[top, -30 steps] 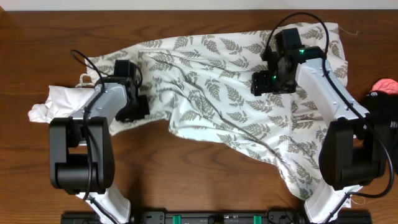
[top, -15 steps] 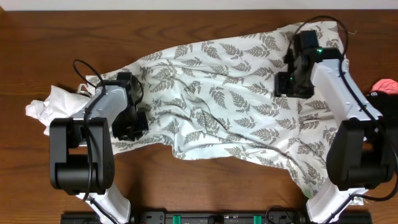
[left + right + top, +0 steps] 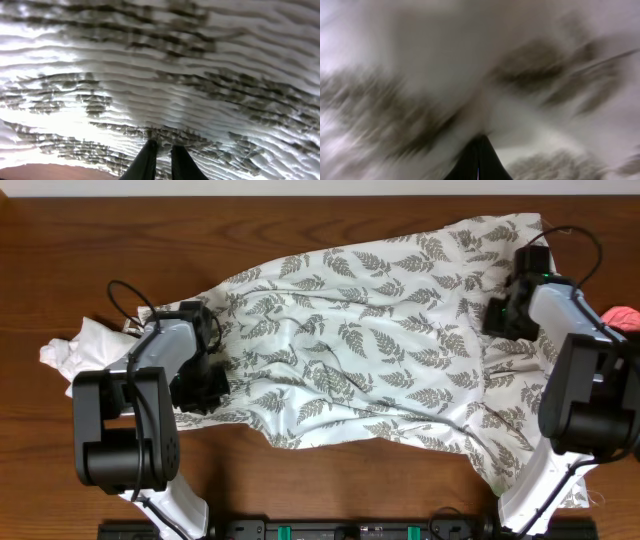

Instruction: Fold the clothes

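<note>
From above, I am looking at the big fern-leaf garment (image 3: 370, 350). It is lying spread out and wrinkly across the brown table (image 3: 300, 240), from the left side up to the far right corner. A plain white garment (image 3: 75, 350) is lying bunched up at its left end, touching it. A small pink thing (image 3: 622, 317) is peeking in at the right edge, but I cannot tell what it is. The left gripper (image 3: 208, 388) is sitting down on the left edge of the fern-leaf garment. The right gripper (image 3: 500, 315) is sitting on the cloth near its right edge. In the left wrist view, the leafy cloth (image 3: 160, 65) is filling almost the whole picture in stretched ripples. The two dark fingers (image 3: 147, 160) are almost together, and they are pinching a fold of that cloth between their tips. A bit of the brown table is showing in the bottom left corner. In the right wrist view, everything is blurry. The leafy cloth (image 3: 530, 65) is right up close, and the fingers (image 3: 470, 162) are pressed tight together into one point. I cannot tell if any cloth is caught between them.
</note>
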`<state>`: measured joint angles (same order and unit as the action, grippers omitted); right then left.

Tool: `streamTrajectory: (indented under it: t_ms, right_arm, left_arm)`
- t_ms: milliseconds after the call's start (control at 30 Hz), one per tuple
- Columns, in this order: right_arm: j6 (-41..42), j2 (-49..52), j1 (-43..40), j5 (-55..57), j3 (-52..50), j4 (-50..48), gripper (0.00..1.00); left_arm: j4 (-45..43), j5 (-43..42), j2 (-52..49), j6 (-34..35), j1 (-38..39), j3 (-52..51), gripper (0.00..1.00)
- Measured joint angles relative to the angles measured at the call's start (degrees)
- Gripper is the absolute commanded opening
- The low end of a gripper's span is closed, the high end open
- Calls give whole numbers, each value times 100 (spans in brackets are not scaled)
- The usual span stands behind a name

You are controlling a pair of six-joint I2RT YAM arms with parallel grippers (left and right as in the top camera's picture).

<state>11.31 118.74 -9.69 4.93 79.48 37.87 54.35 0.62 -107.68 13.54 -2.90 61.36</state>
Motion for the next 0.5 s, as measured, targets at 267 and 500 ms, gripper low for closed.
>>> streamTrajectory:
  t_ms: [267, 500]
  right_arm:
    - [-341, 186, -723, 256, 37, -1032, 1]
    - [-1071, 240, -1082, -214, 114, -1178, 40]
  left_arm:
    - [37, -22, -2, 0, -391, -22, 13]
    - [-11, -37, 7, 0, -442, -35, 17]
